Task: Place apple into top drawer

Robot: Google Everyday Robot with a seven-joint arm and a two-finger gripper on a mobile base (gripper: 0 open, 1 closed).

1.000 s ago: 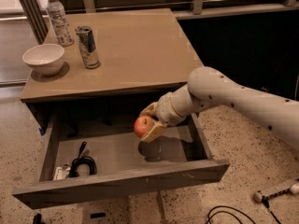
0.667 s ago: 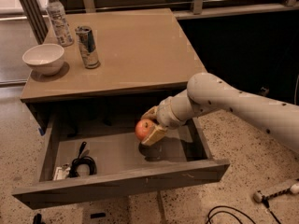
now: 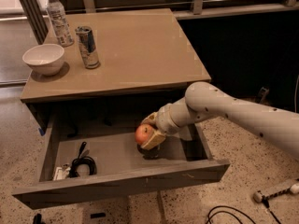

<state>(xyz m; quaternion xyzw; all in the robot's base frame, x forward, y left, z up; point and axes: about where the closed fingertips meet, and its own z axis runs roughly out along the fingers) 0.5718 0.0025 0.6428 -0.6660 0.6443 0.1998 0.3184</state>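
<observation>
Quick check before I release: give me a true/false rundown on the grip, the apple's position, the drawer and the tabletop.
1. The gripper is shut on the apple. True.
2. The top drawer is pulled open. True.
3. The can lies on its side. False: it stands upright on the table, beside the white bowl.
4. The apple is held over the table. False: it is held inside the open drawer, right of its middle.
5. The drawer holds nothing else. False: a black cable lies at its left end.
</observation>
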